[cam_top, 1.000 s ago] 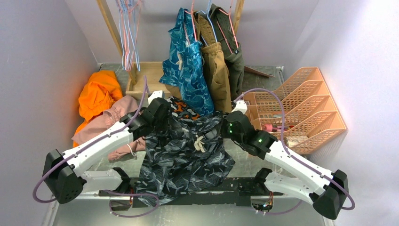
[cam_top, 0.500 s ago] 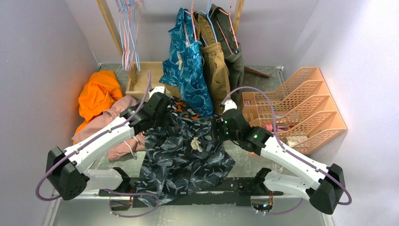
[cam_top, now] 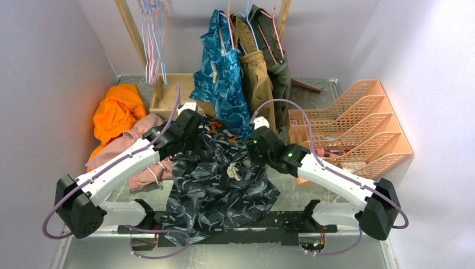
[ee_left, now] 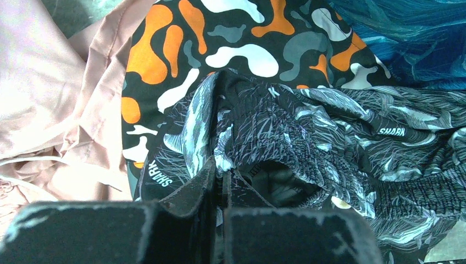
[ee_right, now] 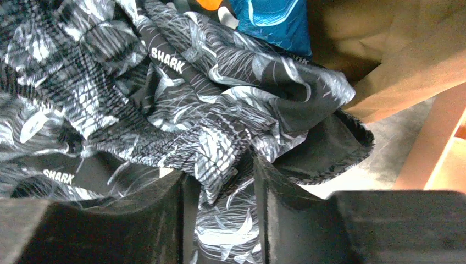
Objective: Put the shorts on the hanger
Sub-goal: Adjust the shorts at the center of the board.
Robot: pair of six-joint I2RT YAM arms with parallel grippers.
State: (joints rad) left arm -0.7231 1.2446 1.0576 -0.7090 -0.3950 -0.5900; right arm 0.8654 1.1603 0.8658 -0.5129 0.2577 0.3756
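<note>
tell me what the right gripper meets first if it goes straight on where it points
The shorts: their bunched fabric lies right between the right gripper's jaws. What lies beyond that fabric is hidden.

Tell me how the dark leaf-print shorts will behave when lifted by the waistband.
Probably floppy: the shorts lie crumpled in soft folds and bunch up where the left gripper pinches them. Likely light for their size, since the cloth looks thin. The loose legs and drawstring would probably dangle and drag.
</note>
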